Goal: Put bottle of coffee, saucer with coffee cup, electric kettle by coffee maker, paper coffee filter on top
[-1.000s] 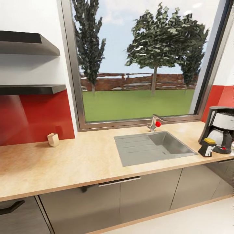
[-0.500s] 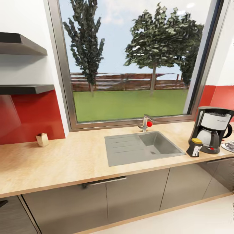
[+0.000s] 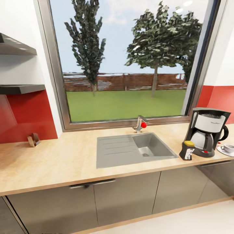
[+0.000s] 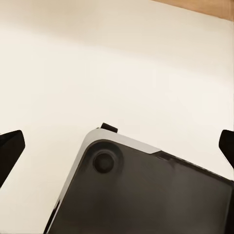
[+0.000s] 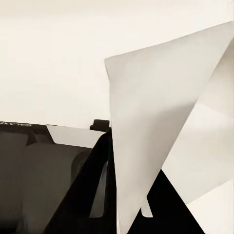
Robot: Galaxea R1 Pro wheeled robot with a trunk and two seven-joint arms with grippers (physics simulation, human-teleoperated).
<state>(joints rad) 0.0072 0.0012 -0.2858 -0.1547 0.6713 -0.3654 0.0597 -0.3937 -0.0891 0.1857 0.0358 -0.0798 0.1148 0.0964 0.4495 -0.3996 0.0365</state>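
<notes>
Coffee maker (image 3: 207, 131) is my landmark now, standing on the countertop (image 3: 65, 162) well to the right of the sink (image 3: 135, 149). Over the last second the whole head view has slid: the coffee maker came in from the frame's edge toward the middle, and the shelves (image 3: 19, 88) drifted off the same way. That is the camera turning with the base, not the things moving. Touching or just beside the coffee maker's front left corner stands the bottle of coffee (image 3: 187, 150), yellow-capped. On the coffee maker's far right the saucer (image 3: 223, 149) has come into view with the coffee cup (image 3: 228, 148) sitting on it. So I judge those steps done; I see only the kettle's black handle, behind the coffee maker.

In the right wrist view, the paper coffee filter (image 5: 161, 146) stands up as a white folded cone, pinched between the right gripper's (image 5: 127, 197) jaws. The left gripper's (image 4: 117, 146) fingertips (image 4: 9, 151) sit far apart at the edges of its view, nothing between them, above the robot's dark base.

I judge I am carrying the filter over; next I must close in on the coffee maker and set it on top.
</notes>
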